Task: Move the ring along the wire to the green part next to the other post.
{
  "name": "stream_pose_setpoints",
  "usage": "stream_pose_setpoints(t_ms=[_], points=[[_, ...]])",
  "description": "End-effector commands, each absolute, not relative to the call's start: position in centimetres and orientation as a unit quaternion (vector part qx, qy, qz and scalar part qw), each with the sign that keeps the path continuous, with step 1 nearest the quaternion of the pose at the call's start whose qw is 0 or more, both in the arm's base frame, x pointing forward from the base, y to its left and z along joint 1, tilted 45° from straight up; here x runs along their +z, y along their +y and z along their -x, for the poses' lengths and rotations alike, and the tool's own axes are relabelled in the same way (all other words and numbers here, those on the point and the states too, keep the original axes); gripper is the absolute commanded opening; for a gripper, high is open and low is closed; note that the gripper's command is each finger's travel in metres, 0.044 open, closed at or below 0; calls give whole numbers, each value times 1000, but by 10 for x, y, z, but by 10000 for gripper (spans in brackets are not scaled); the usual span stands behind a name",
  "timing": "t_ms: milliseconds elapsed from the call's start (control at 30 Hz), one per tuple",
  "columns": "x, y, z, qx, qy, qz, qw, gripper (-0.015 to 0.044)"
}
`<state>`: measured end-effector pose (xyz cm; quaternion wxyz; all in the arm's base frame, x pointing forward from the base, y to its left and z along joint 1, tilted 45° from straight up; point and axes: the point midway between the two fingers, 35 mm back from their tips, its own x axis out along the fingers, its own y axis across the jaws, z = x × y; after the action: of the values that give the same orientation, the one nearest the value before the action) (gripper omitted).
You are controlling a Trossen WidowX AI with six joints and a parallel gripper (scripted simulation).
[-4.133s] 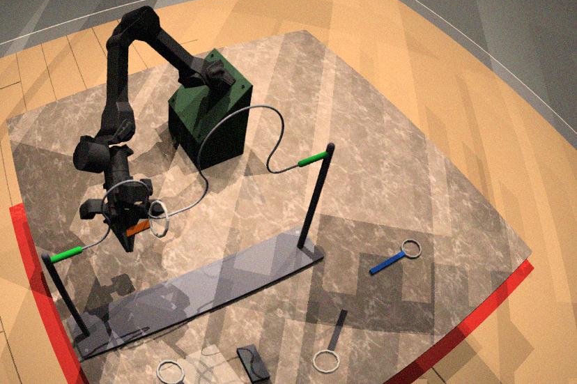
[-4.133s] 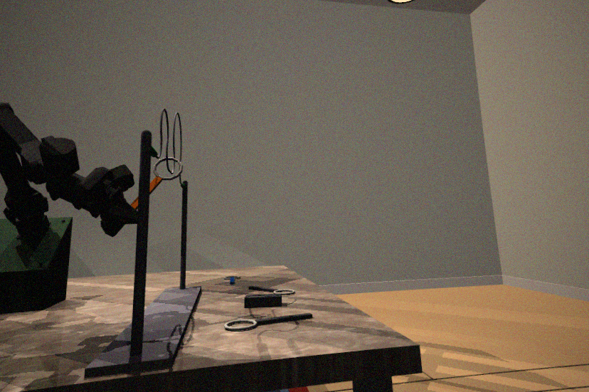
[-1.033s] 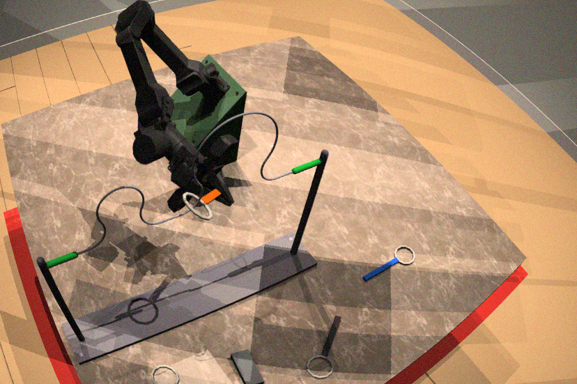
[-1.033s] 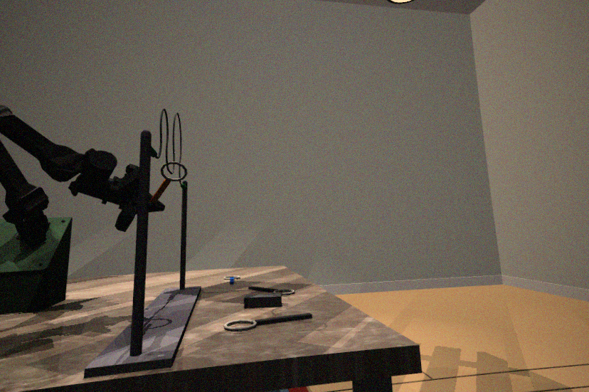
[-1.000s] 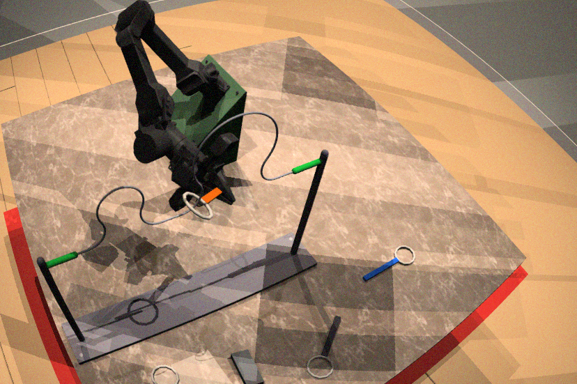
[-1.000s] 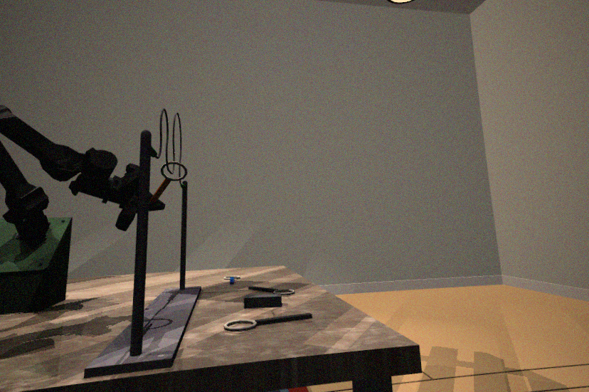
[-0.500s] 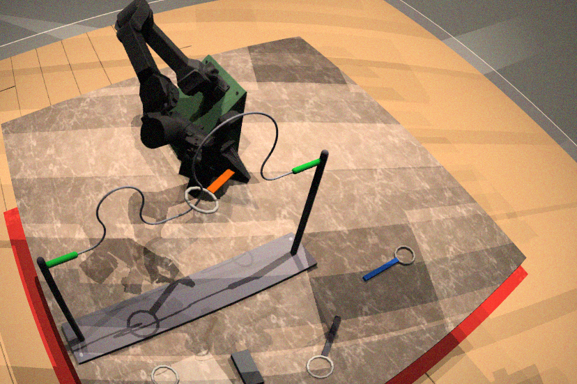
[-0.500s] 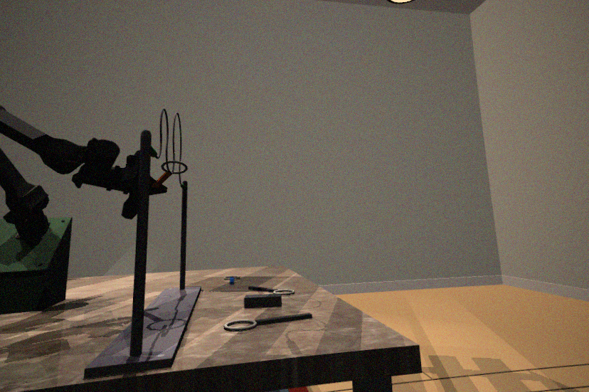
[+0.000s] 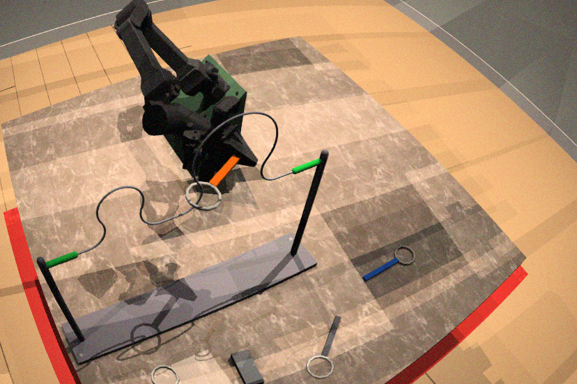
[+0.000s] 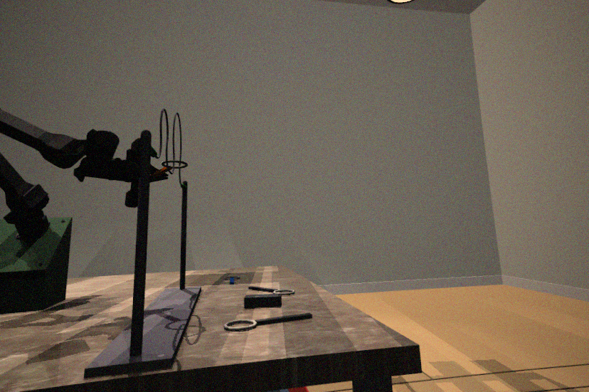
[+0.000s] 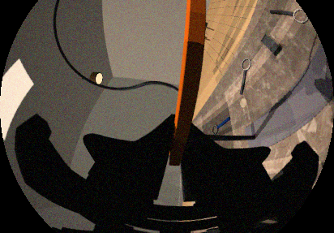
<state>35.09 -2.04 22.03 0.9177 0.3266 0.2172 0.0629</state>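
My gripper [image 9: 237,159] [image 10: 155,174] [image 11: 177,118] is shut on the orange handle [image 9: 224,171] [image 10: 163,170] [image 11: 195,26]. The pale ring [image 9: 187,194] [image 10: 186,165] lies nearly flat around the grey wire [image 9: 277,132] [image 10: 163,109] [image 11: 55,26], at the foot of its tall loop, between the two green parts. The wire passes through the ring; whether they touch I cannot tell. The right green part [image 9: 306,166] joins the right post [image 9: 306,207] [image 10: 183,235]. The left green part [image 9: 62,259] joins the left post [image 9: 62,297] [image 10: 140,259]. The wrist view hides most of the ring.
The posts stand on a grey base plate [image 9: 242,272] [image 11: 300,117]. Beyond it lie a blue-handled ring [image 9: 380,269] [image 10: 231,280] [image 11: 224,122], two dark-handled rings [image 9: 331,335] [image 10: 285,319] and a dark block [image 9: 248,366] [image 10: 262,301] [image 11: 271,45]. The wire's tall loop rises close by my gripper.
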Motion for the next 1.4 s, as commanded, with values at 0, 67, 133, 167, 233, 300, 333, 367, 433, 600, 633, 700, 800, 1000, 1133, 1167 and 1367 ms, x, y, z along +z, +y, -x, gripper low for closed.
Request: stream_pose_setpoints(t_ms=[0, 67, 133, 167, 233, 300, 333, 367, 433, 600, 633, 700, 800, 1000, 1133, 1167, 1367], points=[[231, -12, -350, 75, 209, -350, 910, -150], [234, -9, -350, 78, 208, -362, 905, -150], [237, -6, -350, 81, 207, -373, 901, -150], [237, -5, -350, 81, 207, -376, 900, -150], [240, -3, -350, 84, 206, -386, 895, -150], [242, -1, -350, 86, 205, -395, 891, -150], [244, 0, -350, 87, 205, -399, 889, -150], [245, 2, -350, 88, 205, -404, 887, -150], [247, 4, -350, 90, 204, -413, 883, -150], [253, 8, -350, 95, 202, -431, 874, -150], [254, 9, -350, 96, 202, -436, 872, -150], [257, 11, -350, 98, 201, -443, 868, -150], [260, 13, -350, 100, 200, -453, 863, -150], [266, 17, -349, 104, 199, -472, 853, -150], [271, 19, -349, 107, 197, -484, 846, -150], [272, 20, -349, 108, 197, -487, 844, -150], [278, 23, -349, 111, 196, -502, 835, -150]])
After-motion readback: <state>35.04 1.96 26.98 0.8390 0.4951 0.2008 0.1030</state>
